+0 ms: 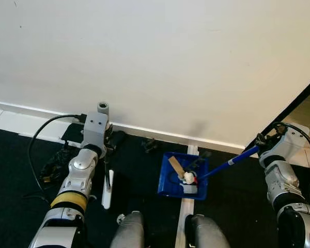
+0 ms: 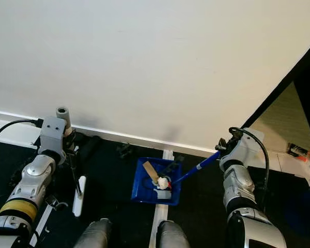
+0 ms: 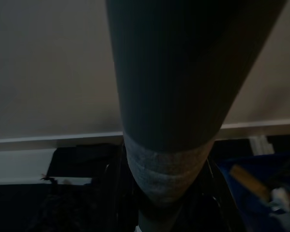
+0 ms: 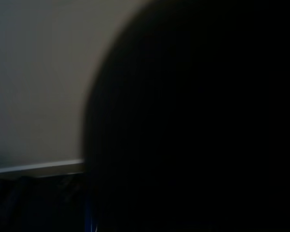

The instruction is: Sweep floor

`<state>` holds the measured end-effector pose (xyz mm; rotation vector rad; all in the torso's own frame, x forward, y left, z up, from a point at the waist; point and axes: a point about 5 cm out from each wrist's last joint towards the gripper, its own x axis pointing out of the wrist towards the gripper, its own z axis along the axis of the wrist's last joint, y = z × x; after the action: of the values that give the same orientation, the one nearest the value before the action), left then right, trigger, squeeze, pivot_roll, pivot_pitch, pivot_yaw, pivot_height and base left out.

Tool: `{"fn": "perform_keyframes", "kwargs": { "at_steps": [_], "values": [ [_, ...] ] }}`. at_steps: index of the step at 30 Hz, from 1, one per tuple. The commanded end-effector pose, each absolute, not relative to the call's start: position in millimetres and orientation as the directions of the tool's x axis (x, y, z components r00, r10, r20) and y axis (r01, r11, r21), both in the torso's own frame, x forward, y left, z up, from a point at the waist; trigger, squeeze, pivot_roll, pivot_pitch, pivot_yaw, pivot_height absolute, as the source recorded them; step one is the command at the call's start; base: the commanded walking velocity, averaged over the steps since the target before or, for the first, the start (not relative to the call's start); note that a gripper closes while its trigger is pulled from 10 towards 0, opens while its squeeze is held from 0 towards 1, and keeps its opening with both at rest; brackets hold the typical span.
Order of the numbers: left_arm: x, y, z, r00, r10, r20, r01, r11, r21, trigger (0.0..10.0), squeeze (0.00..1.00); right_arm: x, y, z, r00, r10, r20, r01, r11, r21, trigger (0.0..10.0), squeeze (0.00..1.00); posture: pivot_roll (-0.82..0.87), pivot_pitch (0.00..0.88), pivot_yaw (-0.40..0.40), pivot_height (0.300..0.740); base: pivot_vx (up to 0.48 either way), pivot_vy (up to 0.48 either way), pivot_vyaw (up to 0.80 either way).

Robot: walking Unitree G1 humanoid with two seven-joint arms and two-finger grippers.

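A blue dustpan (image 1: 168, 186) rests on the dark floor close to the wall. Inside it lie a tan strip (image 1: 175, 166), a white crumpled scrap (image 1: 188, 177) and a small grey piece. The pan's long blue handle (image 1: 230, 161) slants up to the right into my right gripper (image 1: 260, 143), which is shut on it. On the left, my left gripper (image 1: 109, 147) is shut on a broom; its grey handle end (image 1: 102, 107) points up and its white lower part (image 1: 107, 192) sits near the floor. The left wrist view has the dark handle (image 3: 183, 72) up close.
A black cable (image 1: 39, 150) loops over the floor at the left. Small black objects (image 1: 150, 144) lie by the white baseboard (image 1: 217, 142). My two legs (image 1: 129, 230) show at the bottom edge. An orange item (image 2: 298, 150) lies on the lighter floor at the far right.
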<state>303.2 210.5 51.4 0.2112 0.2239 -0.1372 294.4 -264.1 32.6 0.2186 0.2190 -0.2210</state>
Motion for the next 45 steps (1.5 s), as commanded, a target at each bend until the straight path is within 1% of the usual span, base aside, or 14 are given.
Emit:
{"fn": "perform_keyframes", "kwargs": {
  "at_steps": [1, 4, 6, 8, 14, 26, 37, 45],
  "values": [
    [310, 202, 59, 0.976, -0.113, -0.185, 0.145, 0.975, 0.169, 10.0, 0.0, 306, -260, 47, 0.97, -0.169, -0.172, 0.203, 0.959, 0.2, 10.0, 0.0, 0.08, 0.0, -0.049, 0.74, 0.0, 0.0, 0.0],
    [315, 196, 63, 0.981, -0.106, -0.163, 0.131, 0.979, 0.157, 10.0, 0.0, 310, -255, 51, 0.977, -0.157, -0.148, 0.186, 0.96, 0.208, 10.0, 0.0, 0.08, 0.0, -0.05, 0.74, 0.0, 0.0, 0.0],
    [317, 194, 64, 0.983, -0.1, -0.156, 0.12, 0.985, 0.122, 10.0, 0.0, 313, -253, 54, 0.979, -0.152, -0.134, 0.177, 0.962, 0.209, 10.0, 0.0, 0.08, 0.0, -0.051, 0.74, 0.0, 0.0, 0.0],
    [319, 191, 66, 0.984, -0.101, -0.147, 0.116, 0.988, 0.098, 10.0, 0.0, 315, -252, 57, 0.982, -0.147, -0.122, 0.17, 0.962, 0.211, 10.0, 0.0, 0.08, 0.0, -0.051, 0.74, 0.0, -0.405, 0.0],
    [318, 181, 64, 0.981, -0.122, -0.152, 0.138, 0.986, 0.097, 10.0, 0.0, 318, -251, 61, 0.985, -0.138, -0.106, 0.158, 0.965, 0.211, 10.0, 0.0, 0.07, 0.0, -0.05, 0.74, 0.0, -0.48, 0.0],
    [317, 178, 62, 0.98, -0.13, -0.153, 0.146, 0.985, 0.097, 10.0, 0.0, 315, -251, 59, 0.987, -0.124, -0.106, 0.144, 0.969, 0.202, 10.0, 0.0, 0.06, 0.011, -0.054, 0.74, 0.0, -0.48, 0.0],
    [315, 175, 60, 0.979, -0.131, -0.156, 0.146, 0.985, 0.091, 10.0, 0.0, 313, -246, 54, 0.988, -0.079, -0.129, 0.104, 0.974, 0.2, 10.0, 0.0, 0.05, 0.022, -0.063, 0.74, 0.0, -0.48, 0.0],
    [314, 175, 59, 0.979, -0.125, -0.158, 0.14, 0.986, 0.087, 10.0, 0.0, 313, -246, 54, 0.989, -0.068, -0.133, 0.094, 0.975, 0.202, 10.0, 0.0, 0.04, 0.026, -0.066, 0.74, 0.0, -0.48, -0.71]
  ]
}}
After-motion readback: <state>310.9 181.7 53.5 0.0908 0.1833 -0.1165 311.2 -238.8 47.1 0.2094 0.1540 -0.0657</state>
